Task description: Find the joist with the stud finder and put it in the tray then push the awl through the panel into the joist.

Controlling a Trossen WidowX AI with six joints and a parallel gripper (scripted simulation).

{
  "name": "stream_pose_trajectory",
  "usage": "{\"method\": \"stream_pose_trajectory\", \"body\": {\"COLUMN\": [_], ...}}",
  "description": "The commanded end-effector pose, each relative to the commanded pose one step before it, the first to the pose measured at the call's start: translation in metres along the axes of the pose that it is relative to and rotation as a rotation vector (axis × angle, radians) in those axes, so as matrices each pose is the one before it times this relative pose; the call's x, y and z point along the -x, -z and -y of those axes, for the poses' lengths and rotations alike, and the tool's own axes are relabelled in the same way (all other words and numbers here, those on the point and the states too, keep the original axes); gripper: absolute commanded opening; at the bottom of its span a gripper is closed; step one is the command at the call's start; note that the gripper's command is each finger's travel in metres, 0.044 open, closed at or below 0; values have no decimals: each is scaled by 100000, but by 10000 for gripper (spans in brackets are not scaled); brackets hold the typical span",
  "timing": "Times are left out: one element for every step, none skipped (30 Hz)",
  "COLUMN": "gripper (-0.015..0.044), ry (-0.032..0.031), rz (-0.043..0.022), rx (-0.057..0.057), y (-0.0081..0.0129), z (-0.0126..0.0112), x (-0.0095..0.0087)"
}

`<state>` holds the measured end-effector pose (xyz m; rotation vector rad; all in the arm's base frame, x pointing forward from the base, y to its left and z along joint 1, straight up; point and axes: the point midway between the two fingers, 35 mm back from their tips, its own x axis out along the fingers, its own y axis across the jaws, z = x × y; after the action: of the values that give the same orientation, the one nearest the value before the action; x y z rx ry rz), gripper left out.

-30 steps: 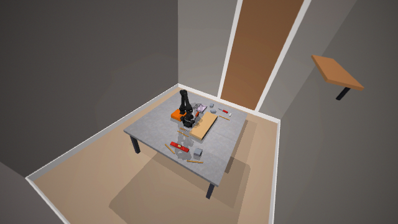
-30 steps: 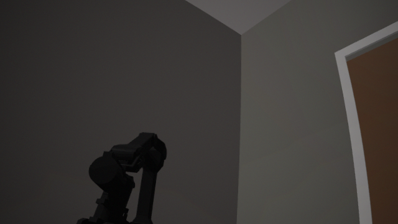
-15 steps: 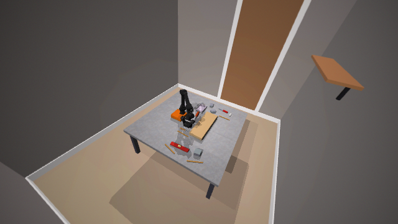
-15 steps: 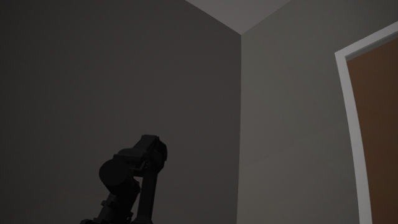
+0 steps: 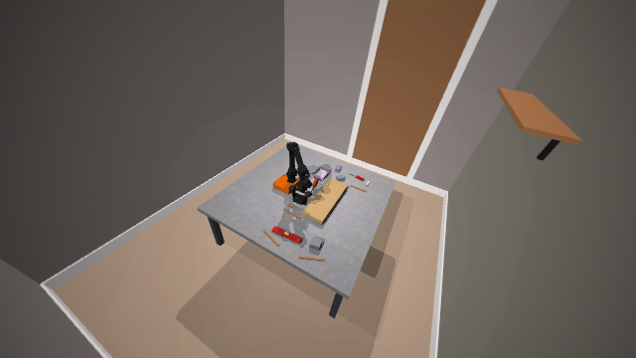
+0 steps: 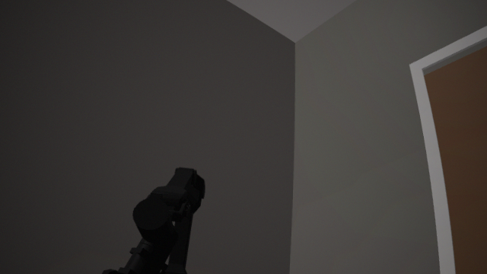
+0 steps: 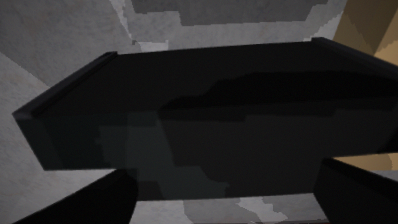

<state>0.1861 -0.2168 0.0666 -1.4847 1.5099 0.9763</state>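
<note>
My gripper is shut on the stud finder, a wide black body that fills most of the wrist view between my two fingers. It hangs over the grey table at the near left edge of the tan floor panel. An orange tray sits to the left of the arm's base. A small red-handled tool, probably the awl, lies beyond the panel's far end. In the exterior view, only the dark arm shows against the wall.
A pink item and small grey blocks lie behind the panel. A red level, a grey cube and several pencils lie at the table's front. A door and a wall shelf stand beyond.
</note>
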Motion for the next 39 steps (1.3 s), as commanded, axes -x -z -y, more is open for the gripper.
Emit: {"method": "stream_pose_trajectory", "body": {"gripper": [0, 0, 0, 0, 0, 0, 0, 0, 0, 0, 0, 0, 0, 0, 0, 0, 0, 0, 0, 0, 0, 0, 0, 0, 0, 0, 0, 0, 0, 0, 0, 0, 0, 0, 0, 0, 0, 0, 0], "ry": [21, -27, -24, -20, -17, -13, -10, -6, -3, 0, 4, 7, 11, 14, 17, 20, 24, 27, 30, 33, 36, 40, -5, -10, -15, -18, -21, -22, -21, -18, -15, -12, -8, -5, -2, 1, 4, 7, 10], "rz": [-2636, -710, -720, -720, -720, -720, -720, -720, -720, -720, -720, -719, -719, -719, -719, -718, -718, -718, -717, -717, -716, -716, -128, -247, -367, -490, -616, -726, -774, -780, -780, -780, -780, -779, -779, -779, -779, -778, -778], "rx": [-595, 19, 16, 13, 9, 6, 2, -1, -4, -8, -11, -15, -18, -22, -25, -29, -32, -36, -40, -43, -47, -50, 6, 11, 15, 19, 22, 23, 20, 17, 13, 9, 5, 1, -3, -8, -12, -16, -20], "y": [-48, -21, -21, -21, -21, -21, -21, -21, -21, -21, -21, -21, -21, -21, -21, -21, -21, -21, -21, -20, -20, -20, -4, -7, -11, -15, -19, -22, -23, -24, -24, -24, -24, -24, -24, -23, -23, -23, -23], "z": [-78, 3, 3, 2, 2, 2, 2, 2, 1, 1, 1, 1, 0, 0, 0, 0, -1, -1, -1, -1, -2, -2, 1, 2, 3, 4, 4, 5, 5, 4, 4, 3, 3, 2, 2, 1, 1, 0, 0], "x": [69, -9, -8, -7, -6, -5, -5, -4, -3, -2, -1, 0, 1, 2, 3, 3, 4, 5, 6, 7, 8, 9, -3, -5, -7, -9, -11, -12, -11, -10, -9, -7, -6, -5, -3, -2, -1, 0, 2]}}
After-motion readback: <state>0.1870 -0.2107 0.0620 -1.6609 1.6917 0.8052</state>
